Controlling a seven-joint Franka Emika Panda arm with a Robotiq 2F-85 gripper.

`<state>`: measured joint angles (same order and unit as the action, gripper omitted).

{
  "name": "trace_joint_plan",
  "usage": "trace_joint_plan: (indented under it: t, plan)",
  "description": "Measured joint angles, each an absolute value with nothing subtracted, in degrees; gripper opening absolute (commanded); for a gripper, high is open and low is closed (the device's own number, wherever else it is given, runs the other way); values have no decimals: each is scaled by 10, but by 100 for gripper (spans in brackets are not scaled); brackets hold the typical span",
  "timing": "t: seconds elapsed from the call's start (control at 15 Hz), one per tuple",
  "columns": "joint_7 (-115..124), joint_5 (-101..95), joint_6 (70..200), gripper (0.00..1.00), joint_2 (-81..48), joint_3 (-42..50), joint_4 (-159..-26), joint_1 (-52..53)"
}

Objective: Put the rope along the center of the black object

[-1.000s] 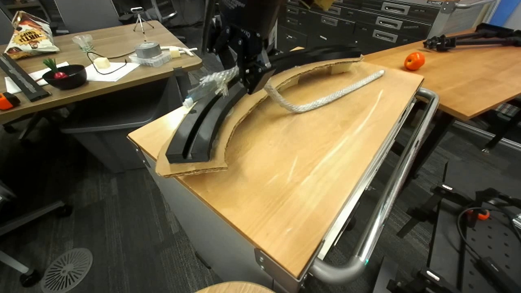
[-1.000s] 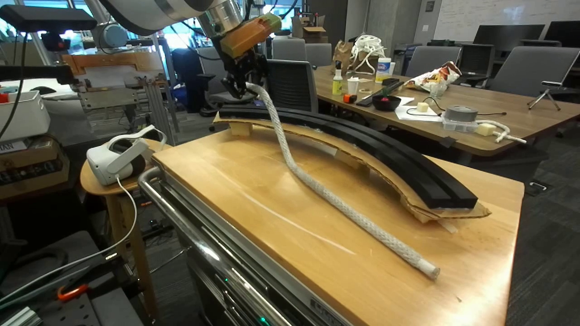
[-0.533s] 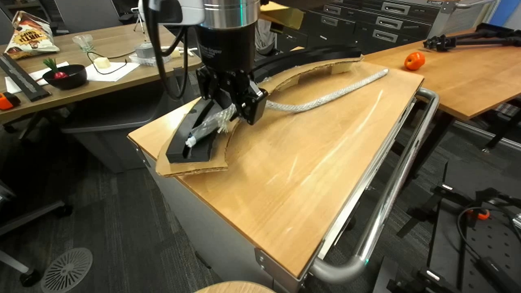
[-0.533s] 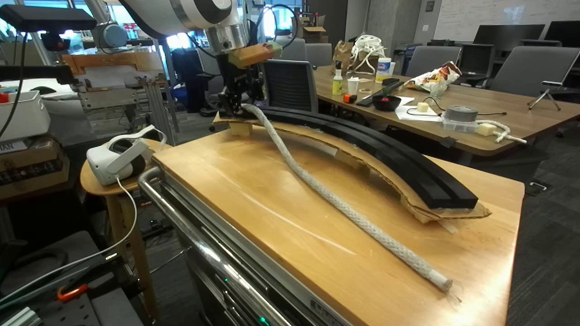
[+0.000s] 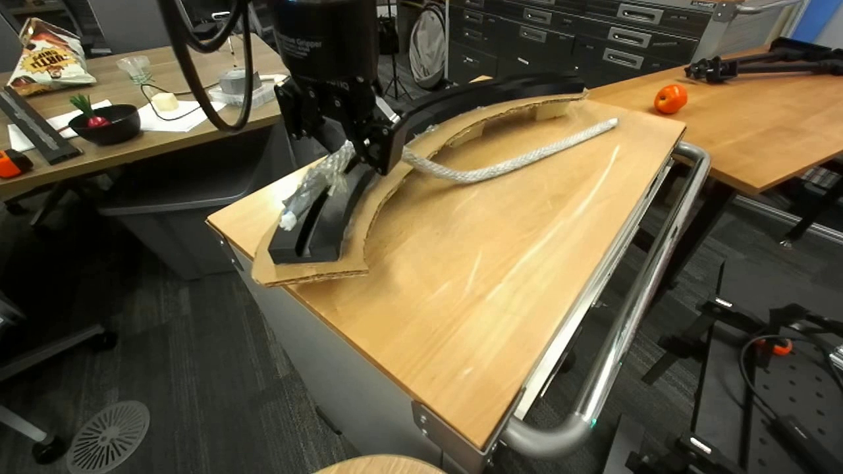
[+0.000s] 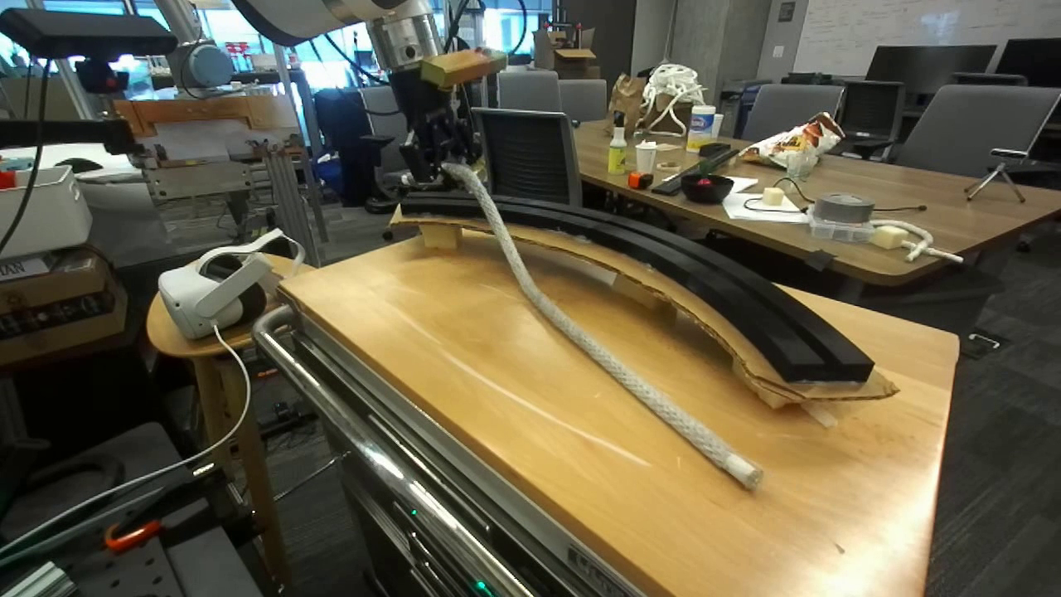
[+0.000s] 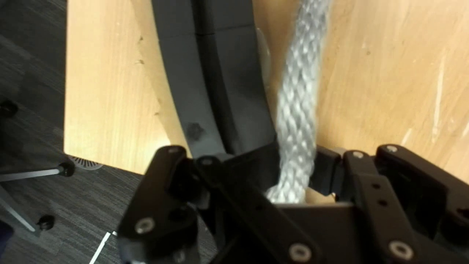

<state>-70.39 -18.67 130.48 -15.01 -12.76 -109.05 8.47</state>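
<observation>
On the tabletop [image 6: 580, 400], the rope [image 6: 597, 353] has shifted.

The rope [image 7: 298, 88] is braided grey-white, the strip [image 6: 696, 278] black. White streaks [image 7: 436, 126] mark the tan tabletop [image 5: 421, 276] near its railed edge.

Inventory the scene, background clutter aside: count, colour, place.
cart: 1, tan top, centre
rail: 1, silver, cart's edge
blocks: several, tan, on cart
cardboard: 1, brown, on blocks
strip: 1, black, on cardboard
rope: 1, grey, partly on cart
stool: 1, tan, beside cart
headset: 1, white, on stool
tables: 2, brown, near cart
bowl: 1, black, on darker table
radish: 1, red, in bowl
chip bag: 1, multicoloured, on darker table
fruit: 1, orange, on lighter table
gripper: 1, black, gripping rope
arm: 1, white and silver, above gripper
</observation>
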Motion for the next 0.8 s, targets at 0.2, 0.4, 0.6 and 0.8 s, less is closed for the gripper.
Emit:
trace_joint_plan:
  t: [0.2, 0.4, 0.6, 0.8]
  plan:
    - [-670, -231, 1336, 0, -152, -123, -1091, 93]
    - [-645, -248, 1349, 16, -160, -117, -1089, 96]
    - [-632, -248, 1357, 42, -173, -109, -1084, 96]
    - [-624, -236, 1388, 65, -185, -106, -1083, 90]
